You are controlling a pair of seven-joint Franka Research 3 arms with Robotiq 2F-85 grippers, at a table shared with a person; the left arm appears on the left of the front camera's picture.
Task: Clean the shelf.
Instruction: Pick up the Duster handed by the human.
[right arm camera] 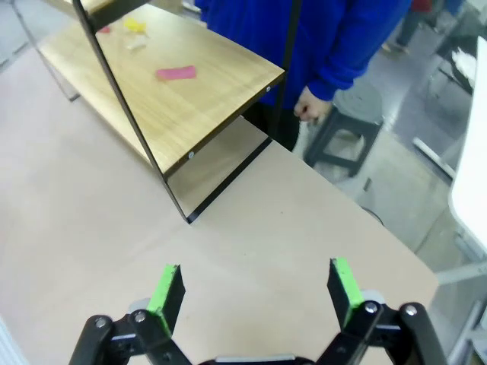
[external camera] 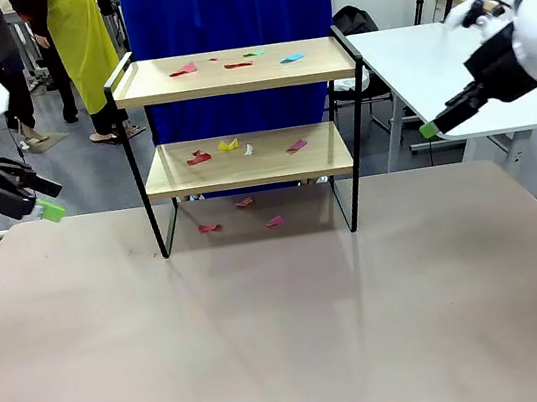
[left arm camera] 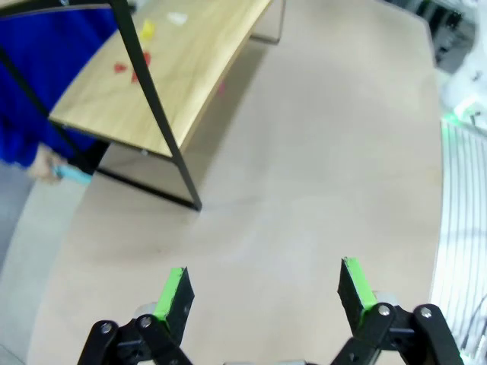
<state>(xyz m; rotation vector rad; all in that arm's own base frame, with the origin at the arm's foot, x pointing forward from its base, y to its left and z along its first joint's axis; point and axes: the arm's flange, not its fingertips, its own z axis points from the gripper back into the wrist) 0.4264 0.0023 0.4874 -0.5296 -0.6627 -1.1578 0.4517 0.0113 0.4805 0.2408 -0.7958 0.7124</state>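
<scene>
**Both arms raised at the table's sides, jaws wide and empty**

The left gripper (external camera: 50,209) hangs at the left edge of the front view, above the table's far left corner. Its fingers slant down and inward toward the shelf (external camera: 244,171). The right gripper (external camera: 428,130) mirrors it from the right edge, held higher, with its fingers angled down and to the left. Each wrist view shows its own green pads spread far apart with nothing between them. Neither gripper touches the shelf or the table.

The shelf stands upright near the far edge of the tan table (external camera: 288,329), midway between the two arms, with its four black legs on the tabletop. Small coloured paper scraps lie on it:
- red, green and blue scraps on the top board (external camera: 318,58);
- red, yellow, white and pink scraps on the lower board;
- a few pink and red scraps (external camera: 209,228) on the table beneath it.

The near part of the table is bare.

A person in blue (external camera: 219,6) stands right behind the shelf. One hand (right arm camera: 308,106) hangs by the table's far edge, with a dark stool (right arm camera: 351,106) just beside it. A white table (external camera: 430,66) stands to the right, and other people stand at the far left of the grey-floored room.
</scene>
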